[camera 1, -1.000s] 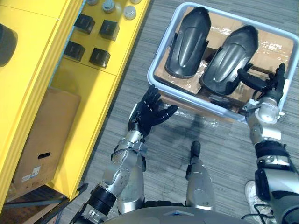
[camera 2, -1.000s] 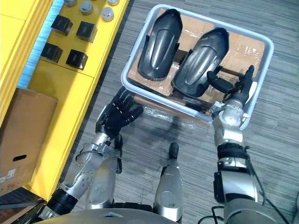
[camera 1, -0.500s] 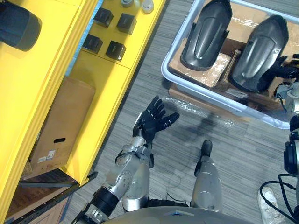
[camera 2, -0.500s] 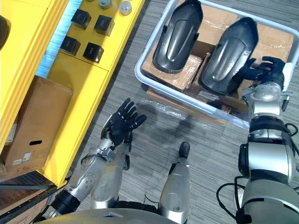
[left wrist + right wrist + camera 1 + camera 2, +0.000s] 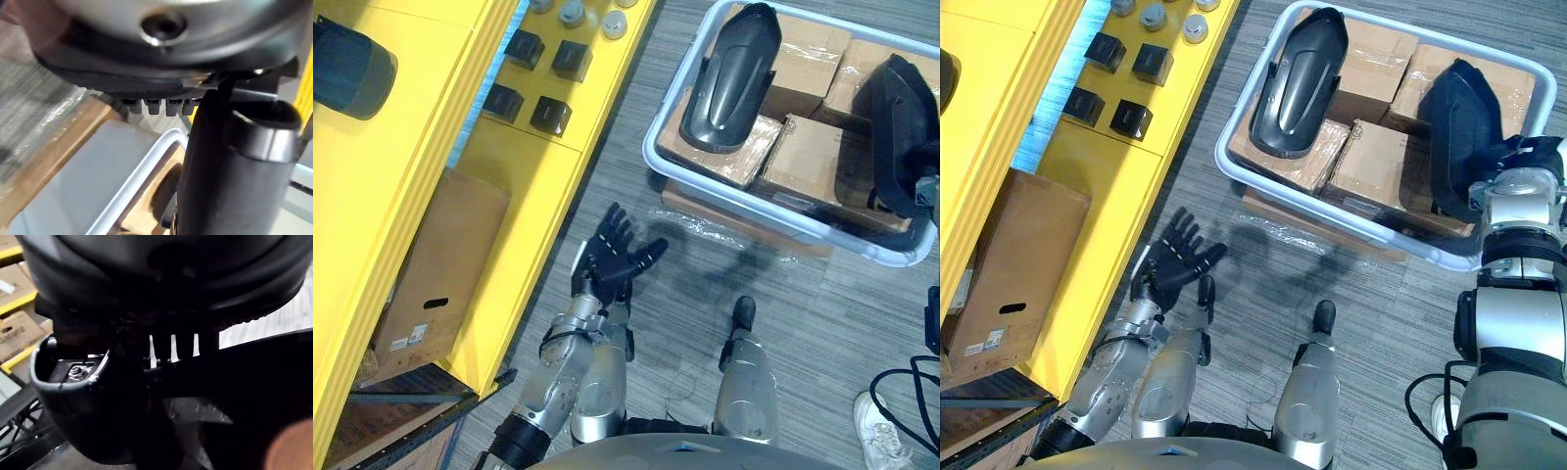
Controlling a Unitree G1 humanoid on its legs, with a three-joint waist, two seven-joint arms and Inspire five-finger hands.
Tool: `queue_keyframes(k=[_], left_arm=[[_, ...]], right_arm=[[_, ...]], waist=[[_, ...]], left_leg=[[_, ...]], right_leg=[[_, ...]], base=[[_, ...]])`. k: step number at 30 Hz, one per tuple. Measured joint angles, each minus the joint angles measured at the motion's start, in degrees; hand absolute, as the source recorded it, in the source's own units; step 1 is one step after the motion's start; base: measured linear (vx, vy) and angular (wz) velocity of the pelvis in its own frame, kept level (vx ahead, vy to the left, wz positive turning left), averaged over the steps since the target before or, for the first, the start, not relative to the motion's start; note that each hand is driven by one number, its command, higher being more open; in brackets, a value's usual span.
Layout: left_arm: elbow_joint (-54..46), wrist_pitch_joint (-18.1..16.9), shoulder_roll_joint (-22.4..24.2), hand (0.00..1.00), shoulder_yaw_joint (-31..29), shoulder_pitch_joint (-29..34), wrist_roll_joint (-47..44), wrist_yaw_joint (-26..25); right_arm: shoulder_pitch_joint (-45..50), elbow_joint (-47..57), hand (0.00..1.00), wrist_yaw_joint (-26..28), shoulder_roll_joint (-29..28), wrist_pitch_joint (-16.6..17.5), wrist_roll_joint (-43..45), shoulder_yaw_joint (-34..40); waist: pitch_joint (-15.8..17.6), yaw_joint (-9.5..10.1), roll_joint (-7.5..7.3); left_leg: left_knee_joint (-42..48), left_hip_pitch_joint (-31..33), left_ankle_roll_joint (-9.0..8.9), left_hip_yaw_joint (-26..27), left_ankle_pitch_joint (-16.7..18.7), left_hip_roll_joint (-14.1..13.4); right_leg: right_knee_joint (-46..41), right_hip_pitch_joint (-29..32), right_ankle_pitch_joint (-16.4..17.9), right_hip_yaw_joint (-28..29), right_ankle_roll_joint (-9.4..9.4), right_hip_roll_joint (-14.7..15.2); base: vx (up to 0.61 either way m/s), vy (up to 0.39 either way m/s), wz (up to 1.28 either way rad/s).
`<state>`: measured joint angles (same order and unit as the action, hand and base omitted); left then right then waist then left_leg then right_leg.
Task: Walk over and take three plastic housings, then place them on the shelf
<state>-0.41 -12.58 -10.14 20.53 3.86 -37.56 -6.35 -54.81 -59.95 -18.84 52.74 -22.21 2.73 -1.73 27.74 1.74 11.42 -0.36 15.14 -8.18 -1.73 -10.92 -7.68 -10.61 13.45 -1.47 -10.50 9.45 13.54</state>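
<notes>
Looking down, I see my right hand (image 5: 1525,157) curled on a dark plastic housing (image 5: 1457,132) tipped up in the white bin (image 5: 1224,162). A second housing (image 5: 1298,83) lies on cardboard boxes (image 5: 1376,162). My left hand (image 5: 612,259) is spread open, empty.

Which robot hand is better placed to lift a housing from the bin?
Right: the right robot hand is against the tilted plastic housing in the bin; the left robot hand hangs open over the carpet, apart from it.
</notes>
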Motion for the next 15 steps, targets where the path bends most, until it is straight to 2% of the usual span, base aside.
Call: queue_keyframes(k=[3, 5, 9, 12, 13, 15], left_arm=[[-2.57, -1.36, -1.03, 1.00, -4.28, 1.65, -0.05, -0.44], [-3.96, -1.40, -1.61, 1.00, -5.60, 2.25, -0.05, -0.28], [-7.35, -1.33, -1.71, 1.00, -7.85, 3.28, -0.12, 1.67], [-9.31, -0.45, -1.73, 1.00, -7.87, 2.51, -0.56, 6.37], [-9.45, 0.26, -1.75, 1.00, -7.82, 2.33, -0.57, 7.57], [-9.44, 4.46, -2.76, 1.00, -6.67, 1.14, -0.92, 10.25]], right_arm=[[0.81, 0.51, 0.00, -2.76, 0.00, 0.58, -0.04, 1.40], [3.53, 4.55, 0.00, -4.73, 0.00, 1.65, -0.12, 2.55], [8.61, 16.22, 0.00, -10.24, -0.86, 8.00, -3.58, 3.83], [13.17, 26.23, 0.00, -14.97, -2.68, 14.87, -9.42, 4.77], [13.86, 27.42, 0.00, -15.65, -3.32, 16.04, -10.72, 4.77], [16.52, 29.51, 0.00, -16.52, -6.45, 18.90, -13.96, 4.48]], waist=[[0.00, -0.47, 0.01], [0.00, -0.72, 0.01], [-0.02, -2.06, 0.03], [-0.64, -2.31, -0.25], [-1.30, -2.30, -0.41], [-3.67, -2.11, -1.71]], left_leg=[[-0.86, -1.93, 0.03, 1.17, -0.02, -0.01], [-0.98, -2.35, 0.03, 1.34, -0.01, 0.02], [-2.19, -4.30, 0.16, 1.69, -0.12, 0.01], [-3.51, -6.37, 0.12, 1.91, -0.07, -0.05], [-3.94, -6.47, 0.16, 1.89, -0.16, -0.09], [-4.37, -7.13, 0.03, 1.95, -0.26, -0.24]], right_leg=[[0.72, -0.91, -0.16, 1.05, 0.19, 0.01], [0.90, -1.37, -0.18, 1.11, 0.23, 0.06], [1.30, -2.73, -0.20, 1.10, 0.28, 0.05], [3.23, -5.04, -0.29, 0.72, 0.45, -0.11], [3.69, -5.22, -0.39, 0.59, 0.55, -0.19], [4.69, -6.30, -0.60, 0.37, 0.66, -0.39]], base=[[0.04, -0.037, -0.17], [0.04, -0.029, -0.07], [0.04, -0.031, -0.03], [0.00, 0.000, 0.00], [0.04, -0.015, 0.03], [0.07, -0.031, 0.04]])
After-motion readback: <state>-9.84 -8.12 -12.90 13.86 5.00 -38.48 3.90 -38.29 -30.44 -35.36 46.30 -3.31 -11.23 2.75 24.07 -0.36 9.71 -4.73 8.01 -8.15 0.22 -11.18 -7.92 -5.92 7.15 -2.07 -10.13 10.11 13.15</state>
